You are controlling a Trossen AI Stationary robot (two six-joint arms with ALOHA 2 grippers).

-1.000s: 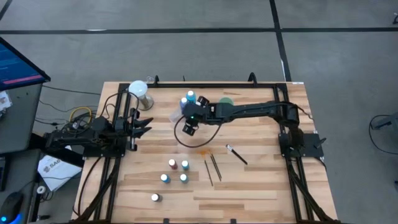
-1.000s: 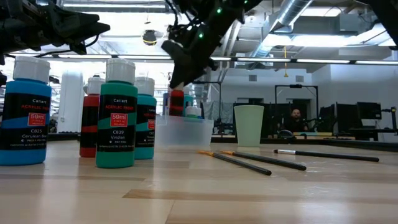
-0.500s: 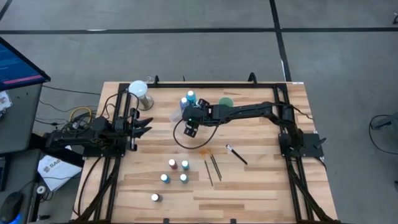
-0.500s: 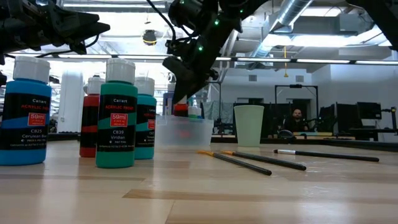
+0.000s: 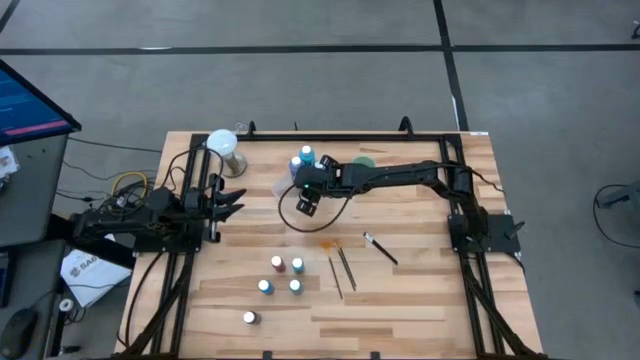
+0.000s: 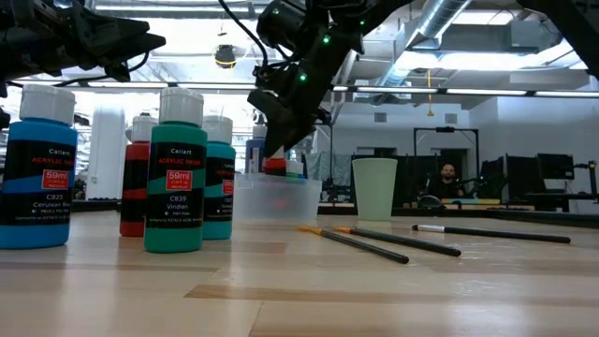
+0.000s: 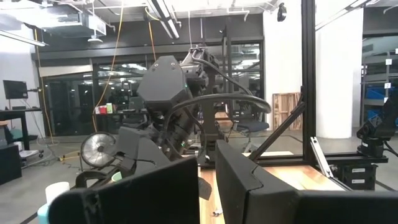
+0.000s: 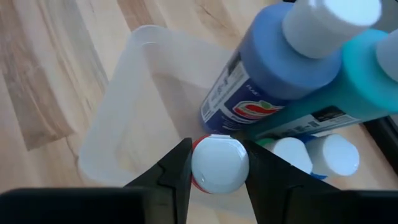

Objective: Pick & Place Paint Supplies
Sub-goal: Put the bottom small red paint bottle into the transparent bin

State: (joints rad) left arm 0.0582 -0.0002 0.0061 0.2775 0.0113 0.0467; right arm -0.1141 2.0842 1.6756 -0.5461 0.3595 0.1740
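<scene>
Red bottle over the clear tray

Right hand [image 8: 217, 167] low over the clear tray [image 8: 134, 106] at the far middle of the table [image 5: 420, 300], fingers [image 8: 177, 165] tight on a small red bottle [image 8: 219, 163] by its white cap. Two tall blue bottles [image 8: 273, 68] and more small ones already inside the tray. Five small bottles [image 5: 280, 276] and three brushes [image 5: 345, 268] lying nearer on the table. Green cup [image 5: 365, 161] just beside the tray. Left hand [image 5: 236, 203] closed, empty, waiting at the left.
</scene>
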